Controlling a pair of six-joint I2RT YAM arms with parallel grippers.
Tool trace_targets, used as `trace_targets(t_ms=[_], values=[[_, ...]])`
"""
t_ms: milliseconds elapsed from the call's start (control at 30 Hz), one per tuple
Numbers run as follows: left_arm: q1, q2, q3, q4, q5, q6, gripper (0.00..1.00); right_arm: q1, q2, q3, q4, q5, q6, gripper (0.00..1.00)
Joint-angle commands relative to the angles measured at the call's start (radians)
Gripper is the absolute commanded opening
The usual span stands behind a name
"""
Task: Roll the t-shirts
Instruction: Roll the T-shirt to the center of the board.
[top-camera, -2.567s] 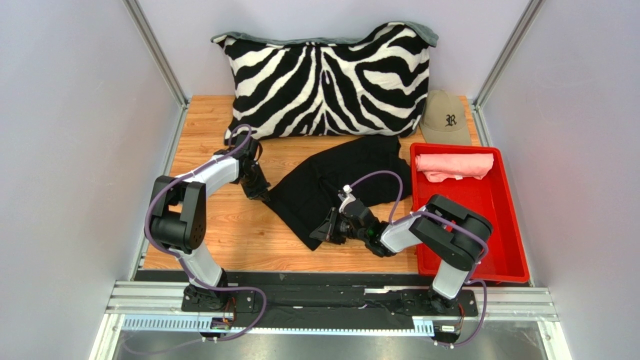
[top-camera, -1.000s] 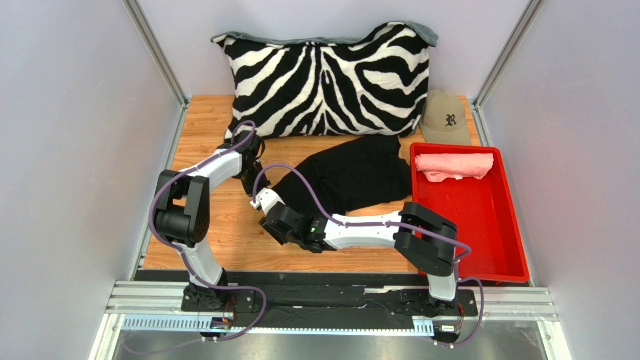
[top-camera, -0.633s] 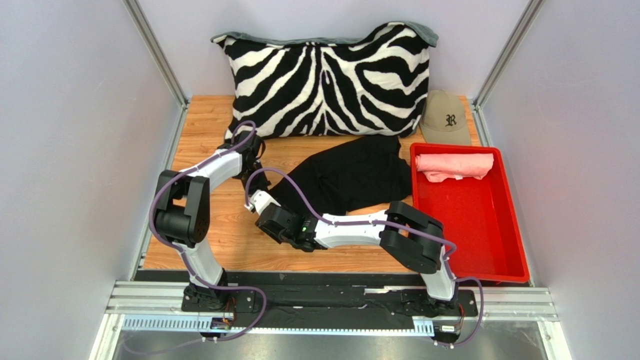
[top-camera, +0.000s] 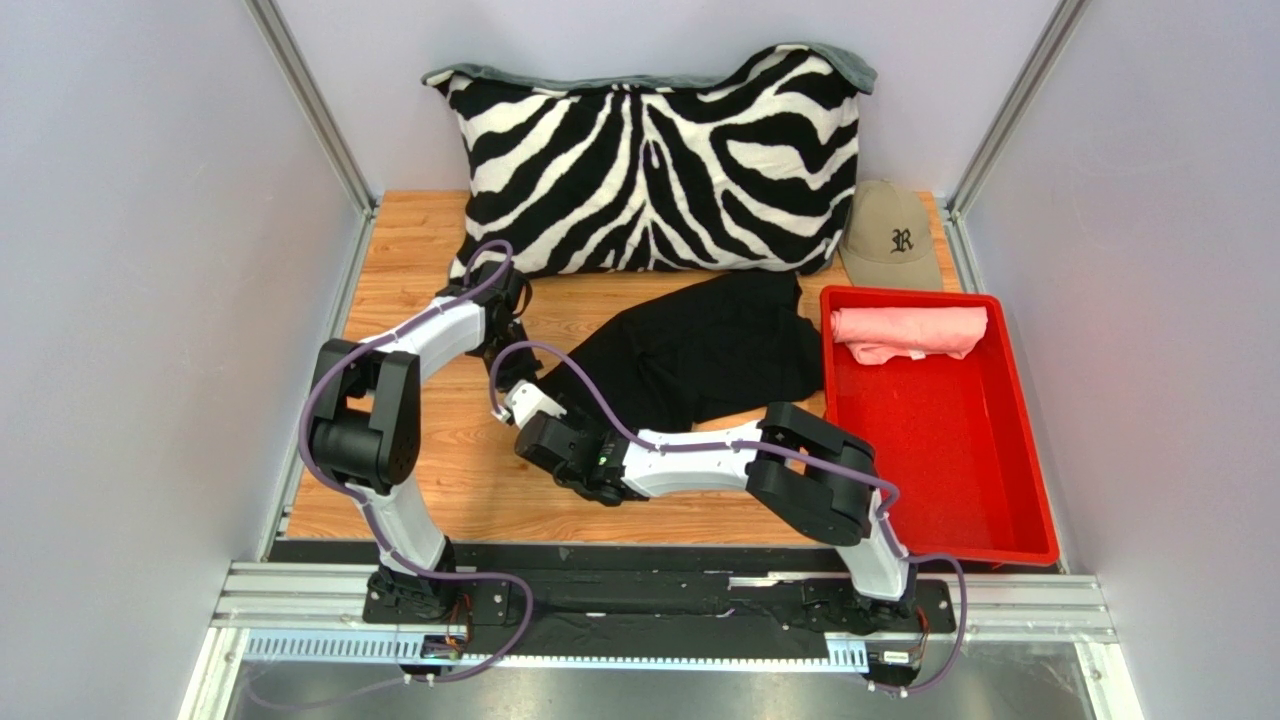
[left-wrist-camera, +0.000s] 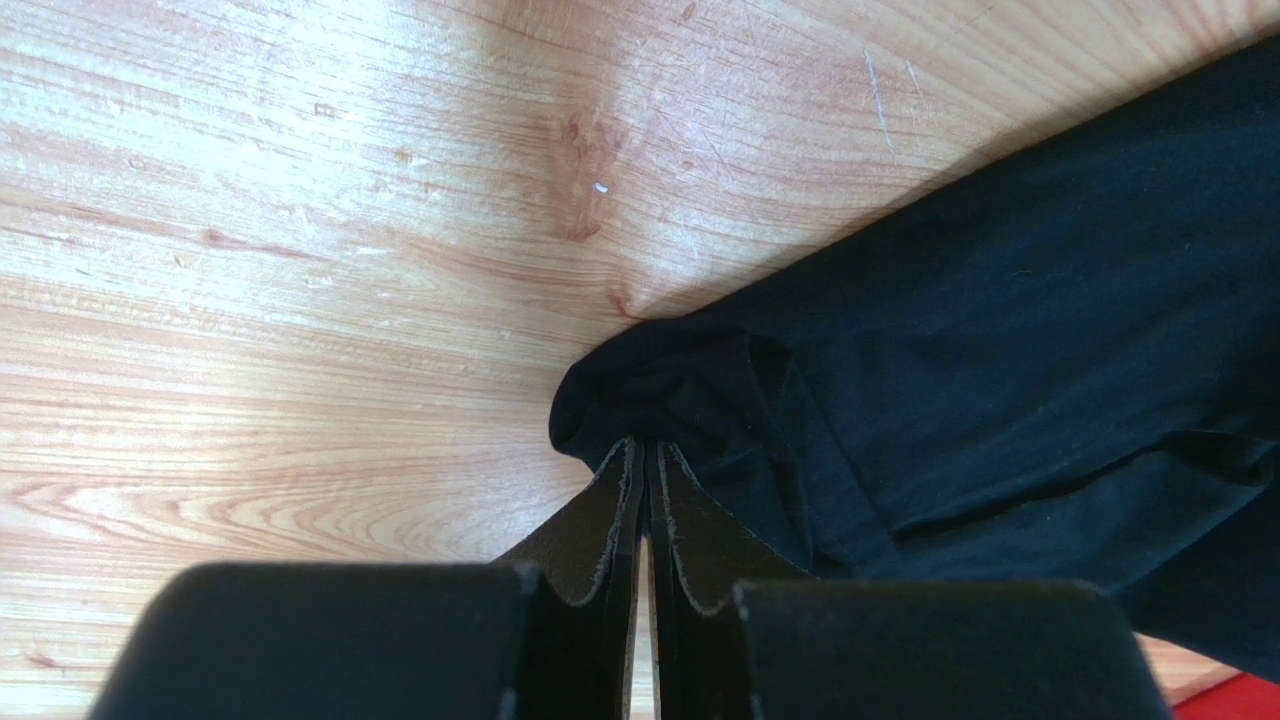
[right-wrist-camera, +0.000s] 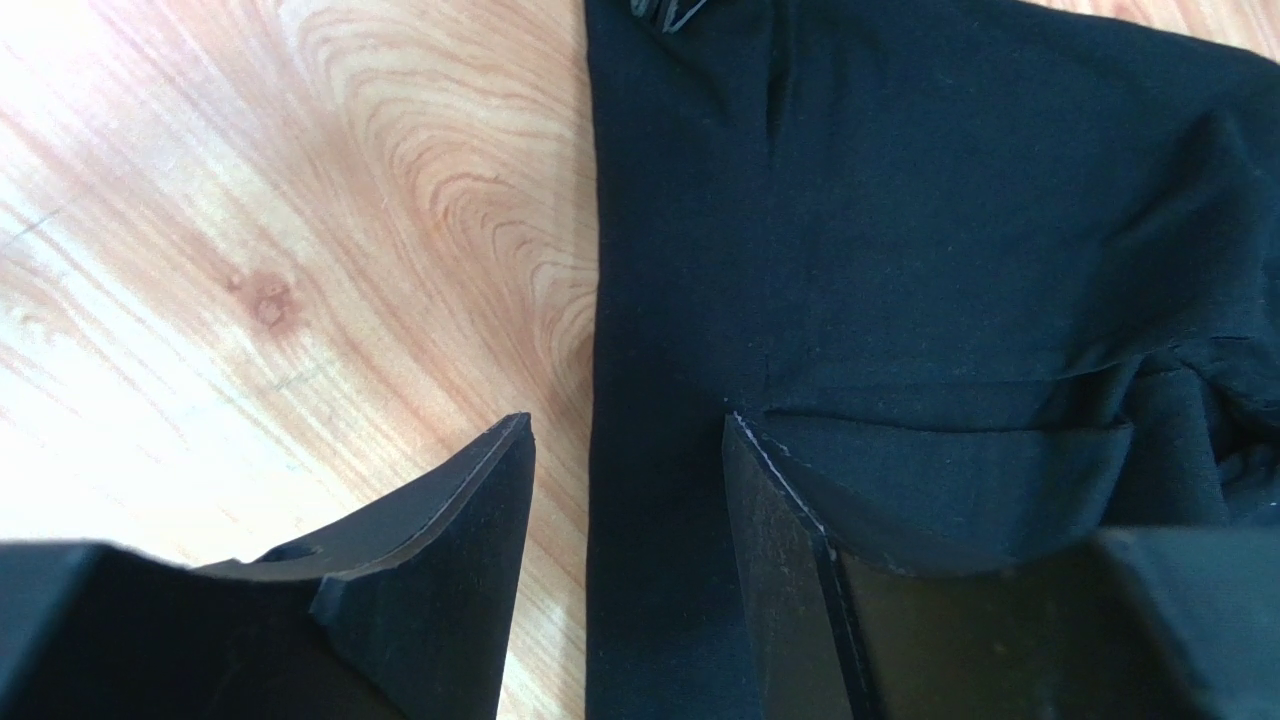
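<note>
The black t-shirt (top-camera: 706, 348) lies crumpled on the wooden table in front of the pillow. My left gripper (top-camera: 508, 365) is shut on its bunched left corner (left-wrist-camera: 661, 393), fingertips pressed together at the cloth (left-wrist-camera: 646, 447). My right gripper (top-camera: 544, 425) is low at the shirt's near-left edge. It stands open (right-wrist-camera: 628, 432), with one finger over bare wood and the other over the black cloth (right-wrist-camera: 902, 270). The shirt's straight edge runs between its fingers. The salmon pink t-shirt (top-camera: 909, 330) lies rolled at the far end of the red tray (top-camera: 1037, 518).
A zebra-striped pillow (top-camera: 661, 150) leans against the back wall. A tan cap (top-camera: 891, 233) sits behind the tray. The right arm stretches across the table's near part. Walls and frame posts close both sides.
The right gripper has swept left along the shirt's near edge, which now lies folded back, and its jaws have opened wider. The left gripper has kept its hold and barely moved.
</note>
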Motion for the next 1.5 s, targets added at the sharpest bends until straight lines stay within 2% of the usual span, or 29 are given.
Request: trace_targets(t_ms=[0,600,1000,1233,1467], values=[[-0.003,0.007,0.034,-0.004,0.000,0.020,0.11,0.001,0.032,0.053,-0.015,0.057,0.004,0.56],[-0.003,0.010,0.040,-0.004,0.003,0.020,0.10,-0.007,0.096,0.102,-0.116,0.144,0.036,0.58],[-0.003,0.013,0.043,-0.004,0.006,0.023,0.10,-0.020,0.108,0.092,-0.118,0.090,0.062,0.50],[-0.003,0.018,0.043,-0.004,0.005,0.024,0.10,-0.019,0.059,0.105,-0.135,0.130,0.042,0.60],[-0.003,0.023,0.047,-0.005,0.006,0.024,0.11,0.007,0.004,0.117,-0.158,0.127,0.024,0.60]])
